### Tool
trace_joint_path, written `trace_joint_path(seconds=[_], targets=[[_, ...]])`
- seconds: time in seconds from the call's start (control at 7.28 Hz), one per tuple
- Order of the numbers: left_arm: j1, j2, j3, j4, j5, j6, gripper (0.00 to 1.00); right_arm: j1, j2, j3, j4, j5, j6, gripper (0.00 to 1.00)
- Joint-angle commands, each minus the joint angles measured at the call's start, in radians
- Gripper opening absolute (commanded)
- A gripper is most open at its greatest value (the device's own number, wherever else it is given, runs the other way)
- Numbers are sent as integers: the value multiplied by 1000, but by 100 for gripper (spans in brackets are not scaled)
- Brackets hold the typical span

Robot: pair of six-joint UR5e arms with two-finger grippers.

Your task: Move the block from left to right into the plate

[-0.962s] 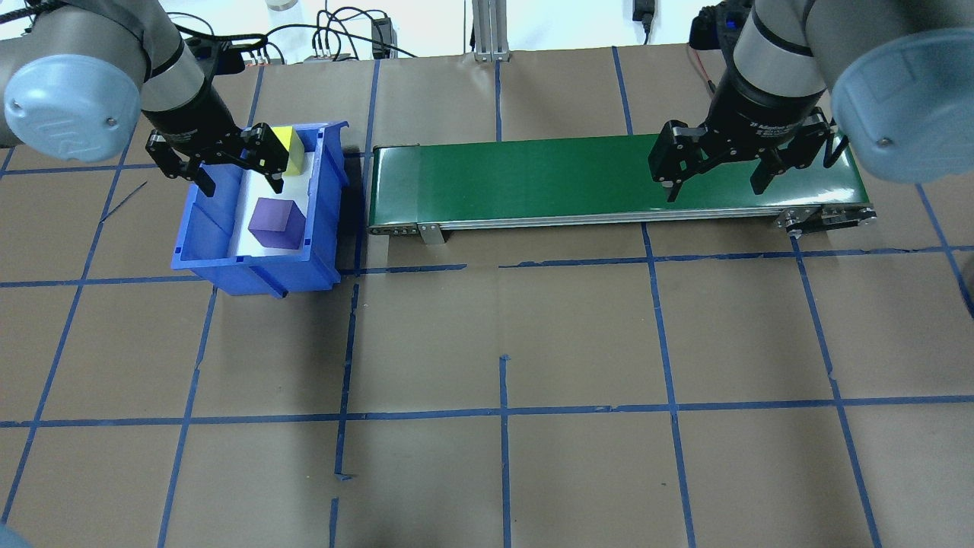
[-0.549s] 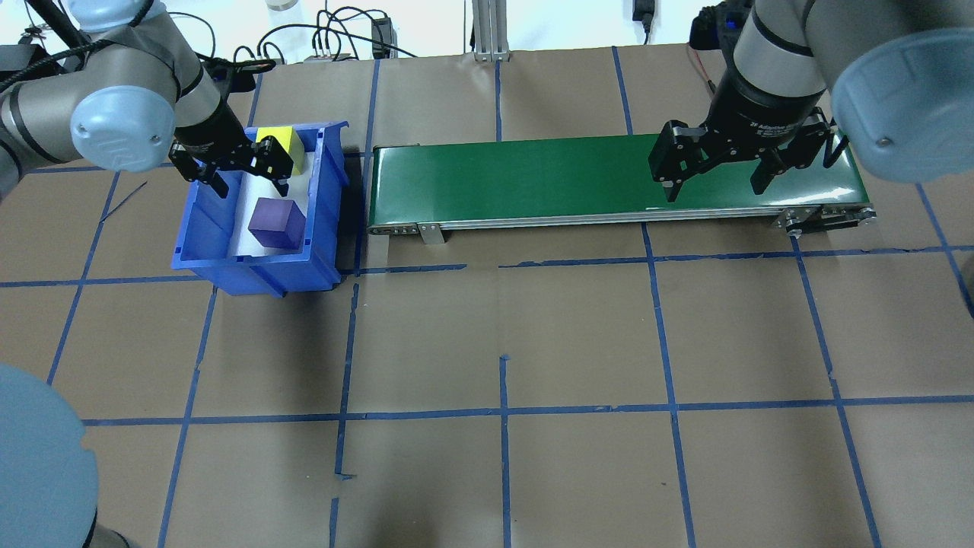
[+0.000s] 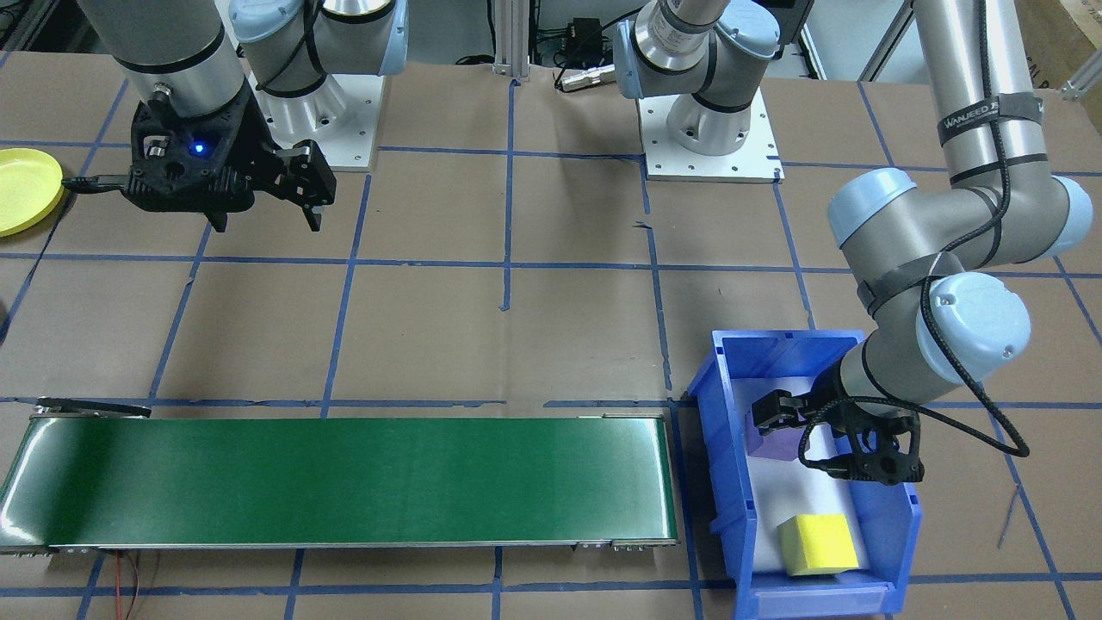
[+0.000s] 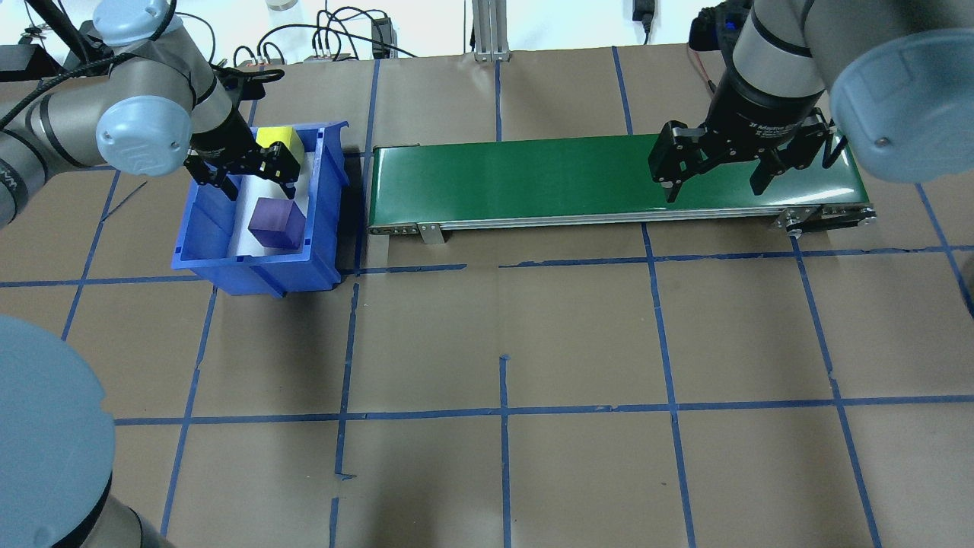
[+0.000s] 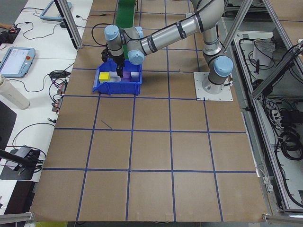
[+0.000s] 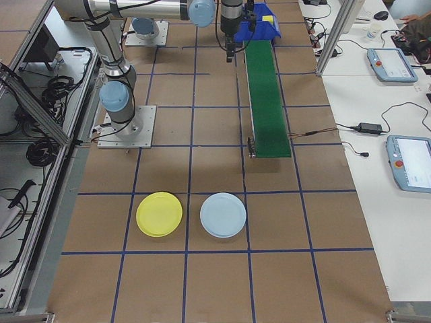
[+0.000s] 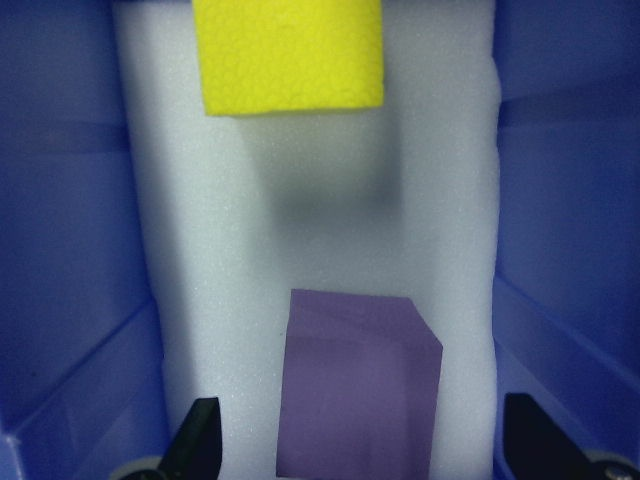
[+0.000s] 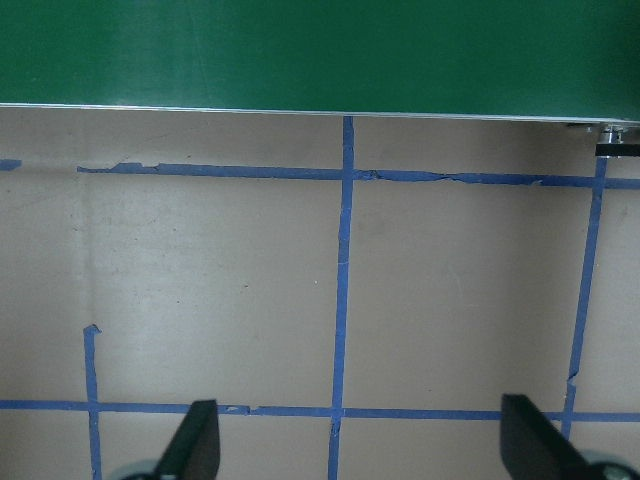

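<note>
Two blocks lie on white foam in a blue bin [image 4: 199, 221]: a purple block [image 4: 277, 222] [image 7: 355, 385] and a yellow block [image 4: 278, 141] [image 3: 818, 542]. My left gripper [image 4: 257, 185] [image 3: 818, 441] is open and low inside the bin, over the purple block, holding nothing. In the left wrist view the purple block sits between the fingertips' line and the yellow block [image 7: 290, 55] lies beyond. The yellow plate [image 3: 21, 189] [image 6: 159, 214] rests far off on the robot's right. My right gripper [image 4: 715, 189] [image 3: 265, 222] hangs open and empty near the belt's right end.
A long green conveyor belt [image 4: 533, 179] runs between the bin and the right arm. A light blue plate [image 6: 223, 214] lies beside the yellow one. Blue tape lines grid the brown table. Cables and tablets sit on benches beyond the table.
My left arm has swung round and lowered its open gripper deeper into the bin, towards the purple block. The right arm and both blocks have stayed put.
</note>
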Motion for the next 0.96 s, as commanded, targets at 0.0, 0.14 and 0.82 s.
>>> trace_joint_path(seconds=[0.0, 0.14, 0.82], targets=[[0, -14, -9, 2, -5, -3, 100, 1, 0, 0, 0, -2, 0, 100], [0, -43, -13, 2, -8, -6, 100, 1, 0, 0, 0, -2, 0, 100], [2, -65, -43, 18, -5, 0, 87, -1, 0, 0, 0, -2, 2, 100]])
